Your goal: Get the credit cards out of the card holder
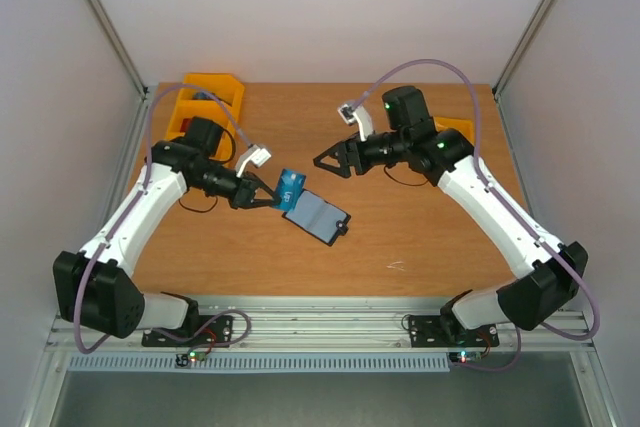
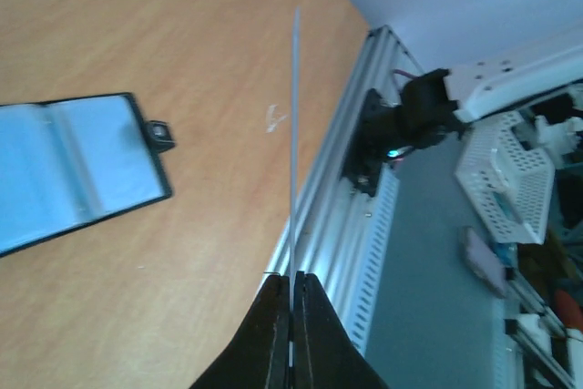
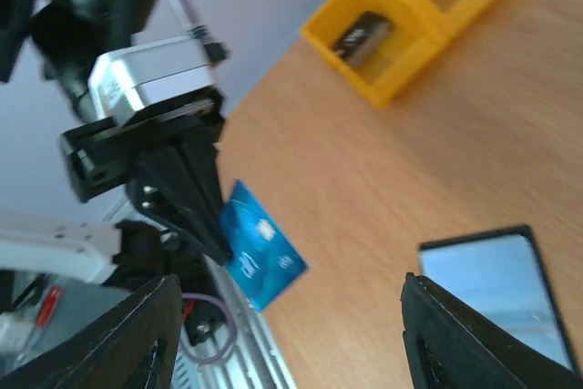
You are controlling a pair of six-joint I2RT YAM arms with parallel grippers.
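Well, from above, the left tool [image 1: 272,192] is pinching a thin blue plastic credit card [image 1: 291,188] by one edge. It holds the card in the air just beside the left end of the small bifold card holder [image 1: 318,215]. The holder lies open on the brown wooden counter [image 1: 420,227], blue-grey panels up and black edging all round. The right tool [image 1: 333,159] hangs apart from both, farther back, fingers spread around nothing. Yellow plastic bins [image 1: 215,97] sit at the far left corner.

From the left wrist, the credit card [image 2: 294,125] shows edge-on, a thin pale line clamped between the two black fingers [image 2: 271,334]. The card holder [image 2: 82,166] lies flat at the left, its small black snap tab [image 2: 161,135] sticking out from the edge.

From the right wrist, its own fingers [image 3: 137,334] stand wide apart at the bottom corners. Between them the left tool [image 3: 196,207] grips the credit card [image 3: 261,257], its white print visible. A corner of the card holder [image 3: 487,284] rests on the counter at the lower right. The yellow plastic bins [image 3: 401,52] lie beyond, with something dark and something red inside.
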